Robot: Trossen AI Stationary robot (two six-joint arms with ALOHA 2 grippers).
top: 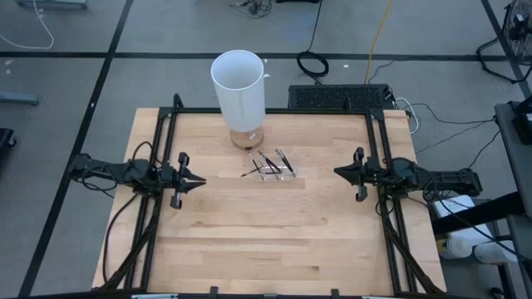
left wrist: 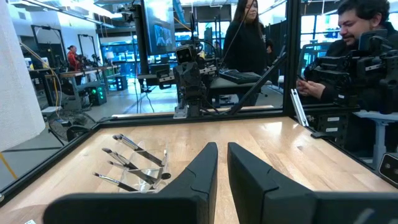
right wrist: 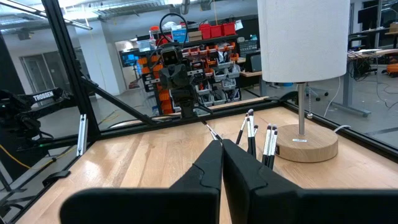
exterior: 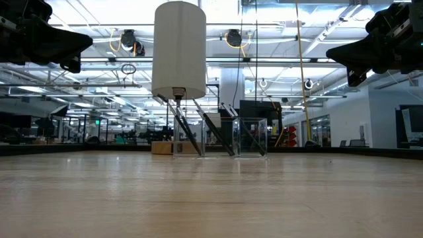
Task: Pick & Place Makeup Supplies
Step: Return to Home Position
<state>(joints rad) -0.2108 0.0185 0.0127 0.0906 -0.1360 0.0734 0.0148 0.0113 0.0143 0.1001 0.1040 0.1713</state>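
Several thin dark makeup sticks [top: 268, 163] with paler tips lean slanting in a small clear tray [top: 278, 174] at the table's middle, just in front of a tall white cylinder [top: 238, 85] on a round wooden base [top: 247, 138]. The sticks also show in the low view [exterior: 198, 132], the left wrist view [left wrist: 127, 163] and the right wrist view [right wrist: 258, 138]. My left gripper [top: 202, 179] hovers left of the tray, slightly open and empty. My right gripper [top: 337, 171] hovers right of the tray, shut and empty. Both point at the tray.
A black frame [top: 274, 111] runs along the table's far, left and right sides. A black keyboard-like box [top: 339, 97] sits behind the far right rail. People stand and sit beyond the table [left wrist: 249, 37]. Bare wood [top: 274, 241] lies toward the near edge.
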